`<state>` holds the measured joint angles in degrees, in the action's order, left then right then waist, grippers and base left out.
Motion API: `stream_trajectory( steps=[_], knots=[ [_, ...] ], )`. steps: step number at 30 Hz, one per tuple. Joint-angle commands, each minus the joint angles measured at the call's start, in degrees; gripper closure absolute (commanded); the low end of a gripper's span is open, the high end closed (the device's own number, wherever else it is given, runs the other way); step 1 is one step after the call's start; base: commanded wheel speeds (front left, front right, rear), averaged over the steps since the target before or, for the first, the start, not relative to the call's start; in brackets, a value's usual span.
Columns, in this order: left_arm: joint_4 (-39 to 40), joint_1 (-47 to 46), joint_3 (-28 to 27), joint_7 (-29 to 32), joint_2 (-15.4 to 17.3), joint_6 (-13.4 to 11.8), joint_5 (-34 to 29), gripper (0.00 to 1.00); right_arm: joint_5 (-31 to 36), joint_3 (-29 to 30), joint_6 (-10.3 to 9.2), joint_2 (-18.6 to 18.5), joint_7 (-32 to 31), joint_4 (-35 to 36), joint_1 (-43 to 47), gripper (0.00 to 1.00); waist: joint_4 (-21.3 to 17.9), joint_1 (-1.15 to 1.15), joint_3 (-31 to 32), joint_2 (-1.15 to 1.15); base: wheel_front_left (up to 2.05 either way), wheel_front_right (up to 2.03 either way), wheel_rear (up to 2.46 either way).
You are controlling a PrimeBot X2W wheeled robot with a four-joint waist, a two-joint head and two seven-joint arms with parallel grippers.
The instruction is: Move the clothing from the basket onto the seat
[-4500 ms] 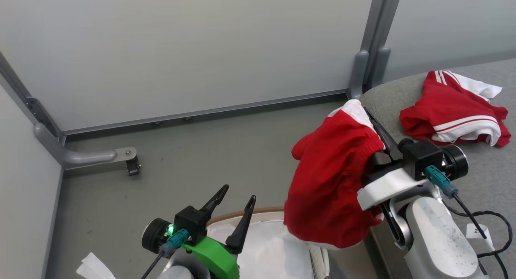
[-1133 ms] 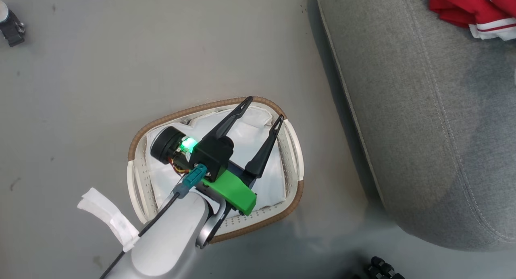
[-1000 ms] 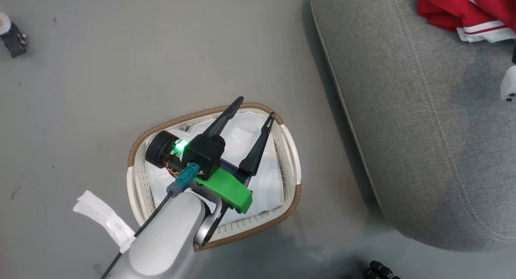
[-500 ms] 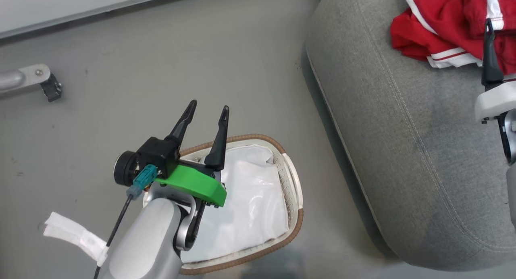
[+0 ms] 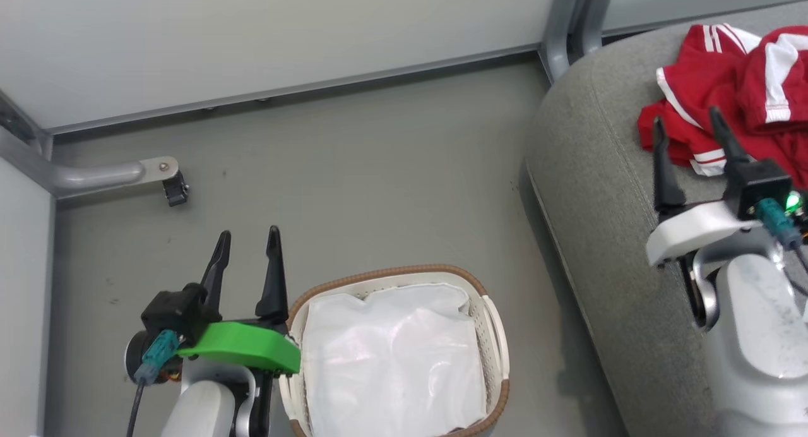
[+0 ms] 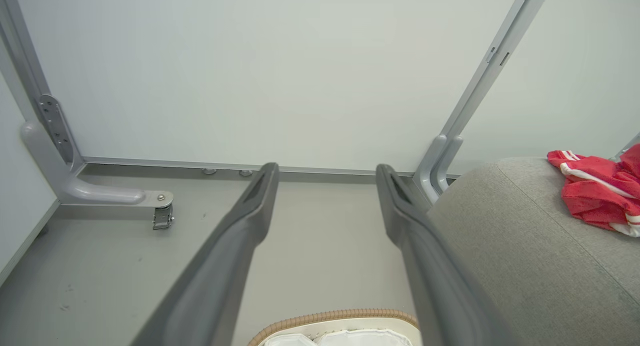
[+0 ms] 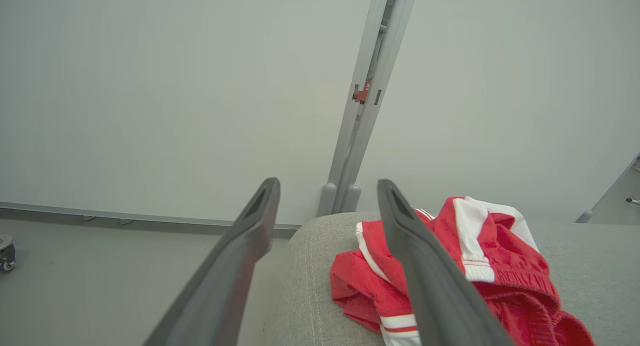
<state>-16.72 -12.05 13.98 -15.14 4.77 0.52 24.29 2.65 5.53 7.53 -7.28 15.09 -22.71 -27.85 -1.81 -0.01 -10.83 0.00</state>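
Nearest, the left claw (image 5: 247, 233) hangs with its fingers spread and nothing between them. Just to its right stands the basket (image 5: 391, 273), holding the white liner sheet (image 5: 391, 355) and no red cloth that I can see. The right claw (image 5: 686, 118) is over the seat (image 5: 606, 235), its fingers also apart and empty. The clothing (image 5: 688, 102) lies bunched on the seat just beyond its fingertips; I cannot tell whether a tip brushes the cloth. Past both claws are the floor (image 5: 379, 172) and the pale wall panel (image 5: 284, 39).

The move looks finished, so the step in hand is probably backing away. The right claw should lift straight off, fingers wide, so no hem snags and drags toward the seat's edge.

A few seconds ago the right claw carried the red shorts; now they rest with the jersey. Half a second ago the left claw overlapped the basket's rim; now it stands clear, though the camera has also tilted up.
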Motion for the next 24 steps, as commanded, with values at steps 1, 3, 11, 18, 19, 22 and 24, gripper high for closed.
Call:
stream_trajectory(
  steps=[1, 3, 11, 18, 19, 22, 24],
  knots=[
    [0.4, 1.8, -1.0, 0.0, -0.1, 0.0, -0.6, 0.0, -0.7, -0.2, -0.08, 0.8, 0.1, 0.4, 2.1, 0.0, 4.2, 0.01, 4.4, 0.0, 0.0, 0.0, 0.0],
    [0.6, 3.5, -2.8, 0.0, -0.4, 0.4, -0.6, 0.0, -1.3, -0.8, -0.08, 2.3, 0.1, 0.7, 4.3, 0.0, 4.9, 0.01, 5.4, 0.0, 0.0, 0.0, 0.0],
    [1.5, 9.2, -7.0, 0.0, -1.3, 1.2, -1.2, 0.0, -6.6, -6.5, -0.08, 4.3, 0.1, 1.8, 11.8, 0.0, 6.4, 0.01, 8.1, 0.0, 0.0, 0.0, 0.0],
    [0.9, 12.9, -8.1, 0.0, -1.7, 1.9, -0.8, 0.0, -14.2, -7.7, -0.08, 4.3, 0.1, 3.4, 18.2, 0.0, 7.4, 0.01, 10.0, 0.0, 0.0, 0.0, 0.0],
    [1.0, 13.2, -8.1, 0.0, -1.7, 2.1, -0.7, 0.0, -14.8, -7.8, -0.08, 4.3, 0.1, 3.6, 18.8, 0.0, 7.5, 0.01, 10.2, 0.0, 0.0, 0.0, 0.0],
    [0.7, 14.2, -7.8, 0.0, -1.8, 2.3, -1.3, 0.0, -16.0, -7.7, -0.08, 4.2, 0.1, 4.2, 20.7, 0.0, 7.7, 0.01, 10.5, 0.0, 0.0, 0.0, 0.0],
    [0.6, 14.5, -7.8, 0.0, -1.8, 2.2, -1.9, 0.0, -16.2, -7.6, -0.08, 4.3, 0.1, 4.5, 21.5, 0.0, 7.7, 0.01, 10.8, 0.0, 0.0, 0.0, 0.0]
  ],
)
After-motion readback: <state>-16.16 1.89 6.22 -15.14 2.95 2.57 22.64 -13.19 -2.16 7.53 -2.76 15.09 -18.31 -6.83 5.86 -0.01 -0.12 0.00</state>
